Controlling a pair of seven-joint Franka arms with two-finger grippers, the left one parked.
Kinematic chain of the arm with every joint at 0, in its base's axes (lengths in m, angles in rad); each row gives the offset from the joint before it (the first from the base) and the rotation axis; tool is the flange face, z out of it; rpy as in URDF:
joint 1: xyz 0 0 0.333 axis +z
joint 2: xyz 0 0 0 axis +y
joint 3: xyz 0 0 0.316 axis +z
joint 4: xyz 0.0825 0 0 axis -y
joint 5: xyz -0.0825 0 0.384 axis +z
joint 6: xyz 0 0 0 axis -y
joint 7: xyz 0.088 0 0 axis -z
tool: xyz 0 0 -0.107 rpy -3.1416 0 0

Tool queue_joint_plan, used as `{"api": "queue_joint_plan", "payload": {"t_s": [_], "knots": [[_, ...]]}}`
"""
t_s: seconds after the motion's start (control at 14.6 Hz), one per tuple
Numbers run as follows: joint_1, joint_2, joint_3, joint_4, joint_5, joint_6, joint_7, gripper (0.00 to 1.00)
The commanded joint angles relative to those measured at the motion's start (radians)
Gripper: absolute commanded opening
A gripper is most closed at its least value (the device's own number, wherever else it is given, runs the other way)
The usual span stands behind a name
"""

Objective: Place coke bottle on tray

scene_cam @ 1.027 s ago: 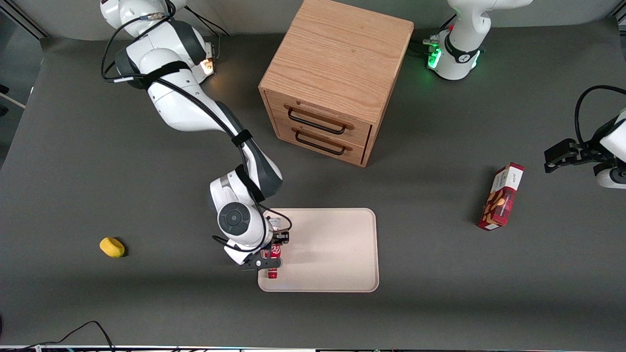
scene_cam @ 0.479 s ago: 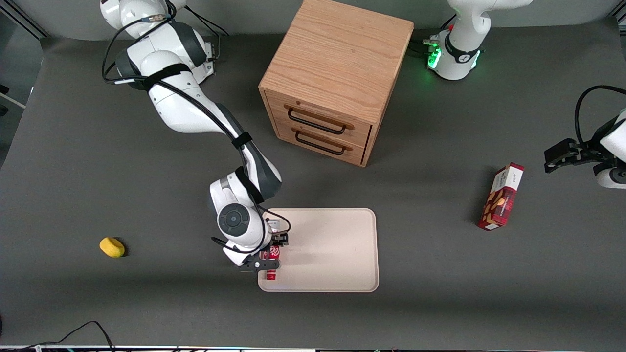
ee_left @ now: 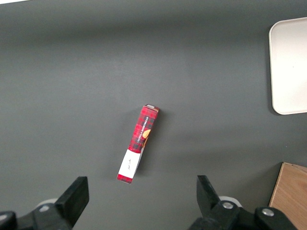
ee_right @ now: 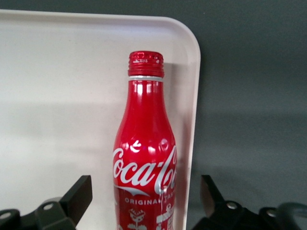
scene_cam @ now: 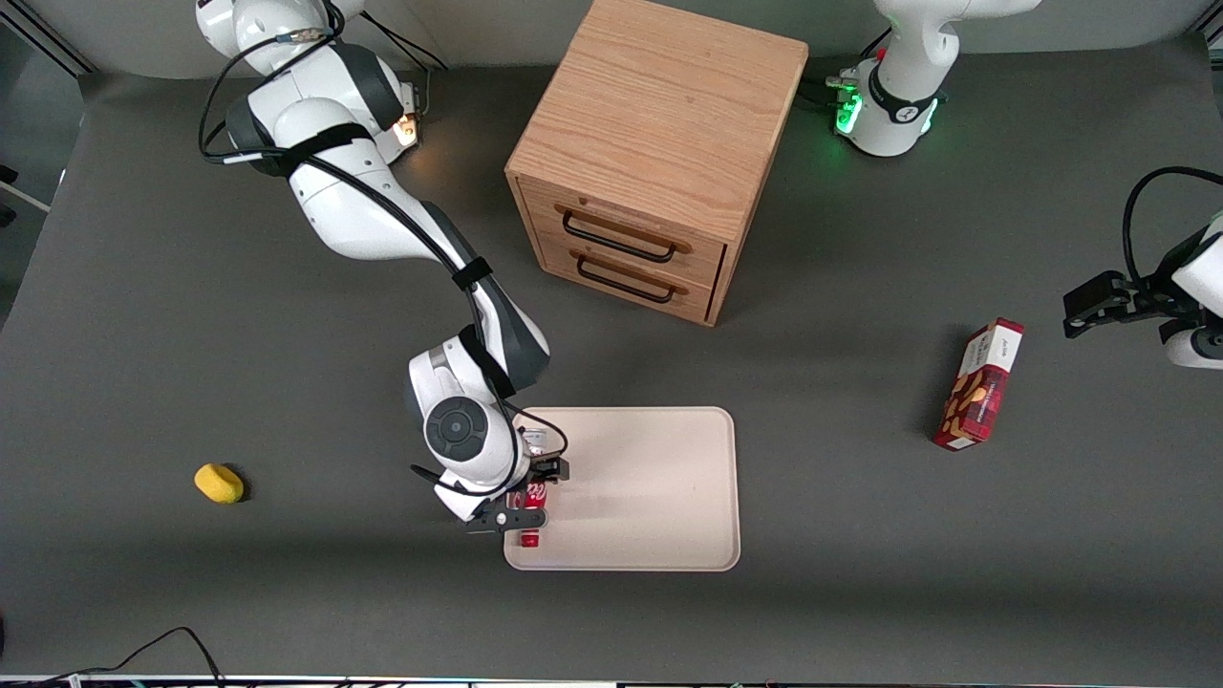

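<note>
The coke bottle point(scene_cam: 528, 540) is a slim red bottle with white script and a red cap. It lies flat on the cream-beige tray point(scene_cam: 640, 487), close to the tray's rim at the working arm's end, with its cap pointing toward the front camera. My right gripper point(scene_cam: 528, 494) hangs over the bottle with a finger on each side. In the right wrist view the bottle point(ee_right: 144, 143) rests on the tray point(ee_right: 57, 72) beside its rounded corner. The gripper point(ee_right: 144, 201) is open, with a gap between each finger and the bottle. The bottle's base is hidden.
A wooden two-drawer cabinet point(scene_cam: 659, 153) stands farther from the front camera than the tray. A red snack box point(scene_cam: 979, 387) lies toward the parked arm's end and also shows in the left wrist view point(ee_left: 138, 143). A small yellow object point(scene_cam: 219, 483) lies toward the working arm's end.
The right wrist has hardly moved. The bottle stays by the tray's rim and less of its length shows past the gripper.
</note>
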Motion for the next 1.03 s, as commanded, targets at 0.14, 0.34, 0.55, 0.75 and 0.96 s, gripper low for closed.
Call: {"api": "queue_joint_plan", "payload": {"t_s": [0.14, 0.34, 0.55, 0.75, 0.96], "knots": [[0.010, 0.005, -0.010, 0.029, -0.008, -0.018, -0.005, 1.00], [0.000, -0.092, 0.001, 0.025, -0.002, -0.160, -0.001, 1.00], [-0.018, -0.231, 0.006, 0.000, 0.020, -0.346, 0.037, 1.00], [-0.053, -0.398, 0.004, -0.091, 0.076, -0.469, 0.040, 1.00], [-0.081, -0.558, 0.006, -0.225, 0.078, -0.492, 0.040, 1.00]]}}
